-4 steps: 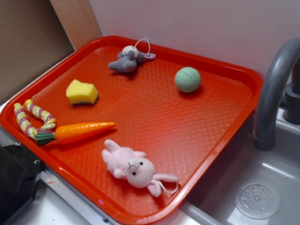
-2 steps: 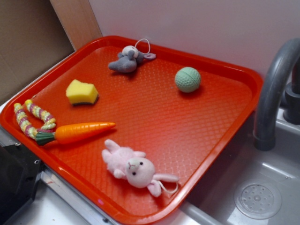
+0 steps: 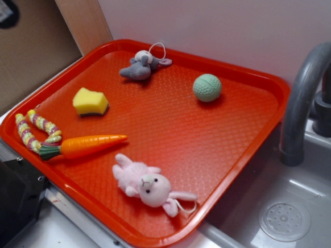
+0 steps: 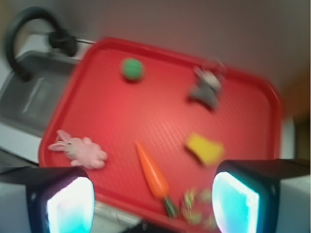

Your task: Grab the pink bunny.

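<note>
Below and left of the claw: pink bunny (image 4: 80,149), lying flat near the red tray's (image 4: 155,44) sink-side rim.
Bunny's long axis: crosswise to the claw, ears toward the rim.
Claw (image 4: 153,203): spread wide, empty, high above the tray and well apart from the bunny.
Beside the bunny: orange carrot (image 4: 151,171).

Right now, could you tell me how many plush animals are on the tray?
2: the pink bunny near the tray's front edge, and a grey plush at the back. None looks hidden.
</note>
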Robot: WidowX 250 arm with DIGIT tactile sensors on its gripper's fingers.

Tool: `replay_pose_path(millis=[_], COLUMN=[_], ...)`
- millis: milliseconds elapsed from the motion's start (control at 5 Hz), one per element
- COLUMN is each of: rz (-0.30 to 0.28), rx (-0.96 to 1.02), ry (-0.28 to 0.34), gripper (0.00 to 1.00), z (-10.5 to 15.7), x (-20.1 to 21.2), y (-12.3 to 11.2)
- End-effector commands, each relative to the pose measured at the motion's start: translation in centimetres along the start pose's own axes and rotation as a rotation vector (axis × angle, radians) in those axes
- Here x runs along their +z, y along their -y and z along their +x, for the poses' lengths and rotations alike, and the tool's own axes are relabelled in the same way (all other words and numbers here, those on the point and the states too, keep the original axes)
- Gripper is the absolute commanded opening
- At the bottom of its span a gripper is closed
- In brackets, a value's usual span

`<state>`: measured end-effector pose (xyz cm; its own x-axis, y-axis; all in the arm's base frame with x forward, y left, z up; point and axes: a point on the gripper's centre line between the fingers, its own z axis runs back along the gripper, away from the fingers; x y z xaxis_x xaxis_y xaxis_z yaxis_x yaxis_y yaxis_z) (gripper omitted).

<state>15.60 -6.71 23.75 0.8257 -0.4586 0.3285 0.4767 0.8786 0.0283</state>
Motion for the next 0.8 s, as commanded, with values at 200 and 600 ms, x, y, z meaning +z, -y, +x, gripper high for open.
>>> replay_pose_path(millis=[200,600], rz=[-0.174,-0.088], rx=[-0.742,-0.916], ry=[-0.098,-0.202], gripper=[1.00,1.00], z=[0.6,-2.5], x=[-7.6,-13.9], y=[11.2,12.3])
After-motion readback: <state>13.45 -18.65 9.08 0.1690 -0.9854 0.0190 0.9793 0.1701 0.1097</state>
